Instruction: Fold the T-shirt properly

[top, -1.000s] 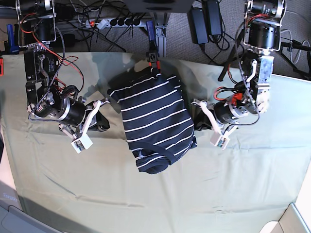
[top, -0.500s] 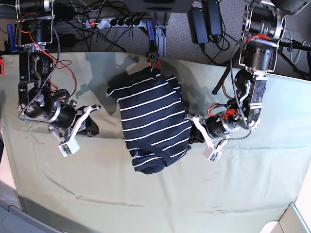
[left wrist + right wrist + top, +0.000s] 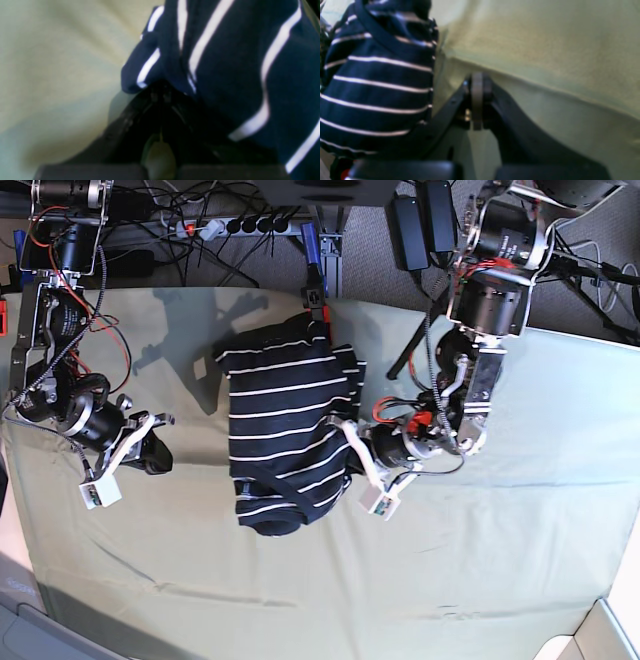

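The T-shirt [image 3: 285, 435] lies folded mid-table on the green cloth [image 3: 500, 580]; left gripper [image 3: 350, 448], clenched empty, presses its edge and should push evenly, while right gripper [image 3: 150, 452], likewise clenched empty, sits apart.

T-shirt [image 3: 288, 435]: ctr of worktop [image 3: 500, 580]. Left gripper [image 3: 350, 448] touching its right edge; right gripper [image 3: 160, 455] well left, apart.

T-shirt [image 3: 285, 430]: navy with thin white stripes, folded into a rough rectangle, long axis slightly tilted. Lies on the green table cloth [image 3: 500, 580] near its far edge, neck opening at the near end, edges rumpled.
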